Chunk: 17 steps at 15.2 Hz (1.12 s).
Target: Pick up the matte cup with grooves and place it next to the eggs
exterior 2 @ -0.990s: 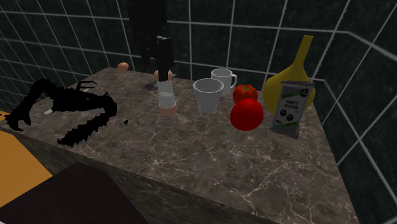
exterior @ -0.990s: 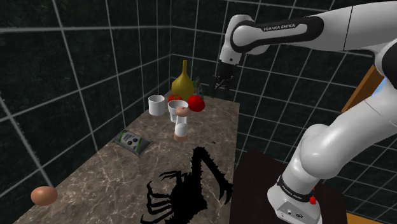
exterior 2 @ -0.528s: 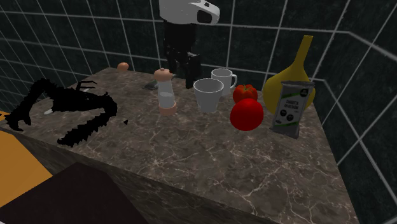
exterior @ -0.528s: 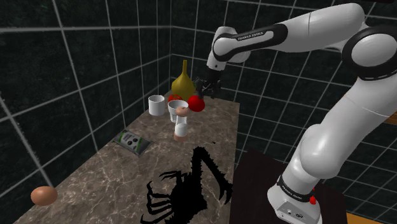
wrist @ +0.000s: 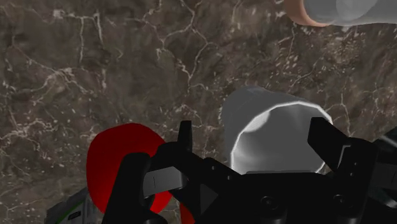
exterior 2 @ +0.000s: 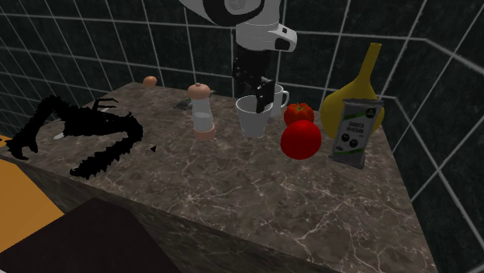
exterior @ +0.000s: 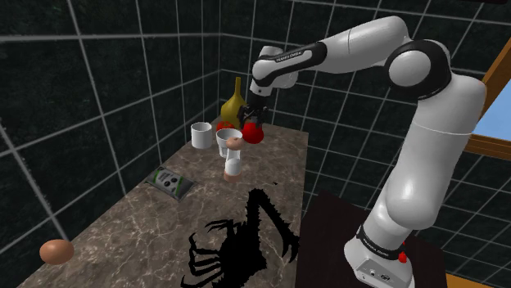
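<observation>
On veined stone (wrist: 95, 63), tapered white cup (wrist: 273, 127)

The cup (exterior 2: 254, 118) is a pale grey-white, handleless vessel with a dull finish. It tapers from a wide rim to a narrower base, and the wrist view shows shallow facets along its wall. It stands upright, mouth open upward, on the brown marbled tabletop (exterior 2: 256, 194). One brown egg (exterior: 56, 251) rests on the same tabletop near the opposite end, well apart from the cup.
</observation>
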{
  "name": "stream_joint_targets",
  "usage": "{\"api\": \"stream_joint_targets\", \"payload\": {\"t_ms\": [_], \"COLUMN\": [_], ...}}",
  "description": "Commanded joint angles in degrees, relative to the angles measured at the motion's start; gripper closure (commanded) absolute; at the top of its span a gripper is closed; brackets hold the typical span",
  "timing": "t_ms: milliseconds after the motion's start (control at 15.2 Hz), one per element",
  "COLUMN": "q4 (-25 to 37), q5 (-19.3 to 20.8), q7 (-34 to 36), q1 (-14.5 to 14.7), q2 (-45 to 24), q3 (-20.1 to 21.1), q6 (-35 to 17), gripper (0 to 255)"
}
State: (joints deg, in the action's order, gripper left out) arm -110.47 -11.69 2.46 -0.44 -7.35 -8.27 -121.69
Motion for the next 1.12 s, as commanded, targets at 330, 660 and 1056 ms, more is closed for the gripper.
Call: {"api": "stream_joint_targets", "payload": {"t_ms": [330,660,1056], "q4": [11.0,9.9,9.7], "q5": [-2.8,-3.5,-3.7], "q7": [-0.9,-1.3,-1.4], "q1": [-1.3,-1.2,-1.1], "q2": [-12.2,-14.1,-14.8], "q3": [0.1,0.4,0.6], "q6": [-2.1,-5.1,-6.0], "gripper": [0,0,0]}}
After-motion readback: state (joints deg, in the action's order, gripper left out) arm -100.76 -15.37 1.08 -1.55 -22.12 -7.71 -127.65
